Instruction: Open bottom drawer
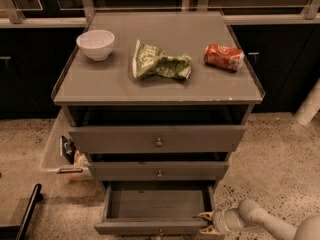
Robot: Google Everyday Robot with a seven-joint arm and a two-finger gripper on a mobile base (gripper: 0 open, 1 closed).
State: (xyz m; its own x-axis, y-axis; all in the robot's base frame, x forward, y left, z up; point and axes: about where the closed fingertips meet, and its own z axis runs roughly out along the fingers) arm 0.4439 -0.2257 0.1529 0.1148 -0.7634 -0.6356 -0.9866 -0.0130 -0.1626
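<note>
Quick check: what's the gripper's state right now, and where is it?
Gripper: low at the right front corner of the pulled-out bottom drawer; it is partly open; whether it is still opening cannot be told.

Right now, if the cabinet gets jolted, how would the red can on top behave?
The red can lies on its side, so it would probably roll. It looks dented, so likely empty and light. The gripper sits at the open bottom drawer's right front corner.
</note>
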